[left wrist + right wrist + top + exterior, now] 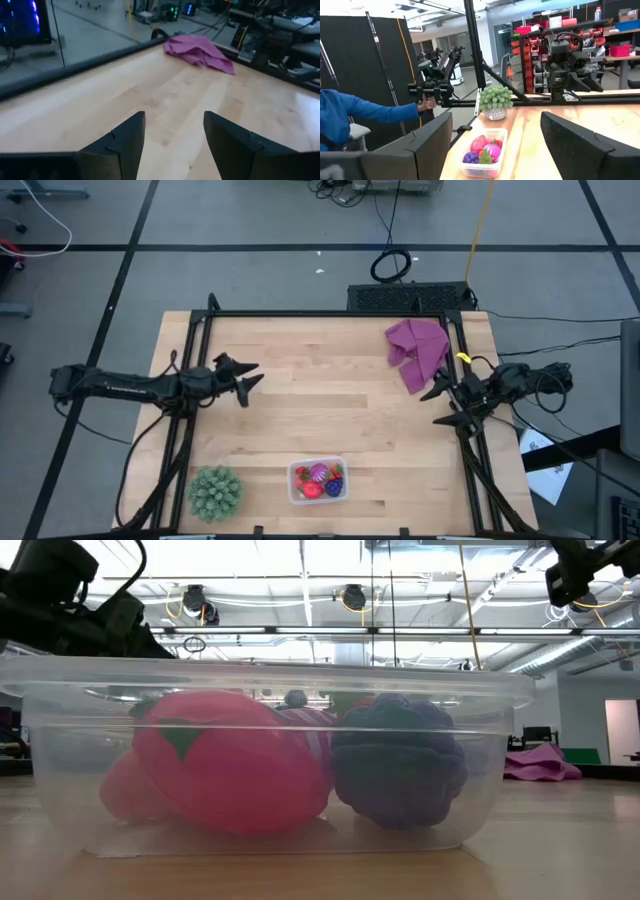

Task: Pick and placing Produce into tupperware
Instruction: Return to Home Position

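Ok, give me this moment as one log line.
produce: in tupperware | left claw: open, empty, table's left side | right claw: open, empty, near purple cloth

The left arm (130, 387) reaches in over the left edge of the tabletop (330, 420), stretched long and nearly level. The left jaws stand parted, pointing toward the middle. The right arm (515, 380) sits folded at the right edge, wrist turned inward. The right jaws are spread wide, aimed toward the near left. Both pairs are empty, raised above the wood.
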Tool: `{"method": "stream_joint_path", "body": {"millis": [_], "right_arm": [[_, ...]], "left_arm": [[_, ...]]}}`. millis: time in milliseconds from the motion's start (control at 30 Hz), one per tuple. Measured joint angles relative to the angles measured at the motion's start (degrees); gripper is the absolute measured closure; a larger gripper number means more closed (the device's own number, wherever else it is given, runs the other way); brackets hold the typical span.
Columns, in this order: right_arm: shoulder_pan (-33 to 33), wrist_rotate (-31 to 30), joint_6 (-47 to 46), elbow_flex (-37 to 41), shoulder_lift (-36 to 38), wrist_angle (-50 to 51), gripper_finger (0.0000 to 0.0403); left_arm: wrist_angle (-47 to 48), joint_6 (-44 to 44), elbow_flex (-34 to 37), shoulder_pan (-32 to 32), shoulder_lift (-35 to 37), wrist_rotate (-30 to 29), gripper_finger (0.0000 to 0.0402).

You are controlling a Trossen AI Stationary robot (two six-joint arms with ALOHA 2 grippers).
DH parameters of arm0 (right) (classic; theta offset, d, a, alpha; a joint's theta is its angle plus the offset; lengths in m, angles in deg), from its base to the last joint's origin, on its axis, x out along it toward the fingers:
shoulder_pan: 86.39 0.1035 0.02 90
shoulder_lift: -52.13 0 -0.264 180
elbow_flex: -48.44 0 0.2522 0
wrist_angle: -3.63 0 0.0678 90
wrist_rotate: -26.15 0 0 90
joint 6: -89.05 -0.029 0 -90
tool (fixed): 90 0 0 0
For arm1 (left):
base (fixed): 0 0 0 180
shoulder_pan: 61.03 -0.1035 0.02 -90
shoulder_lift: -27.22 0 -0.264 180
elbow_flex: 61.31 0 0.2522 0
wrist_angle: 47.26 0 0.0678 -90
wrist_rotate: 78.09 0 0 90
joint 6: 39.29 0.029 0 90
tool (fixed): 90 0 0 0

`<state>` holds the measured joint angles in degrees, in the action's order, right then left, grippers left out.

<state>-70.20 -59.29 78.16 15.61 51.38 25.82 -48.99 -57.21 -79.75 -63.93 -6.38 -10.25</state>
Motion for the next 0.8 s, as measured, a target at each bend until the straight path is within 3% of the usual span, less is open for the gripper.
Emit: {"method": "stream_joint_path", "body": {"millis": [300,533,800], "right_arm": [[0.0,-0.2,2.4,2.9,0.6,0.1,0.0108],[-1.1,-0.9,4.0,4.7,0.6,-5.1,0.0108],[-3.6,-1.6,3.0,4.7,0.6,-6.3,0.0108]], "left_arm": [[4.3,3.4,0.0,-8.2,5.6,9.5,0.0195],[4.1,4.6,0.0,-10.6,13.9,10.2,0.0195],[13.2,4.8,0.0,-10.6,28.6,10.2,0.0195]]}}
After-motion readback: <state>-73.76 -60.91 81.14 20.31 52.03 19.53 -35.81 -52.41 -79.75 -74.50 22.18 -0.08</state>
